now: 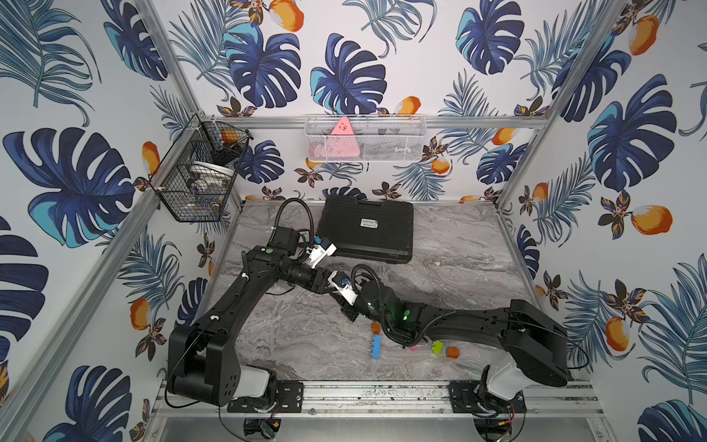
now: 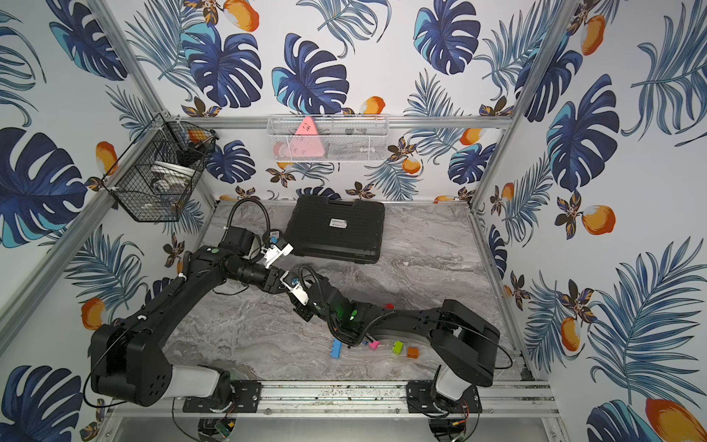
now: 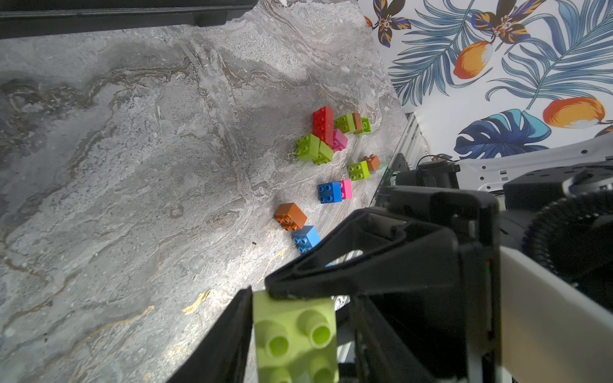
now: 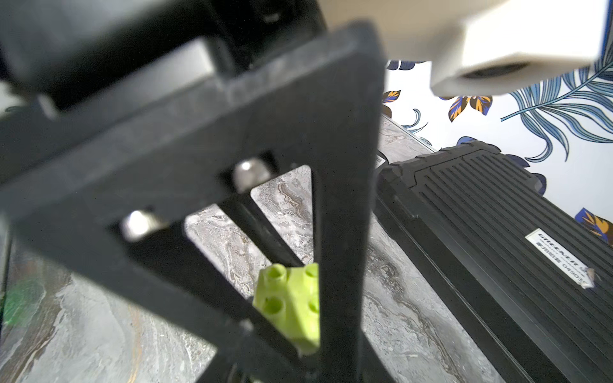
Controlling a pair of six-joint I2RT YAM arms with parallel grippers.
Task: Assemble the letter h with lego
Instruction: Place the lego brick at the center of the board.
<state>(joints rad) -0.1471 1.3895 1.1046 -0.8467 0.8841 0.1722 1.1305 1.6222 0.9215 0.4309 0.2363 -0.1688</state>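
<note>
As the left hand (image 3: 298, 318) grips a lime brick (image 3: 295, 341), the right hand (image 4: 298, 311) pinches it.

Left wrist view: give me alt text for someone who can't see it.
A lime green brick sits close to the camera, pinched between black gripper fingers. Beyond it, loose green, red, pink, blue and orange bricks lie scattered on a grey marble table.

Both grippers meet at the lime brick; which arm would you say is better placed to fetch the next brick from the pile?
Right, probably: the pile lies beside the right arm, on the robot's right. The right gripper must first release the lime brick, which sits between the left gripper's fingers.
</note>
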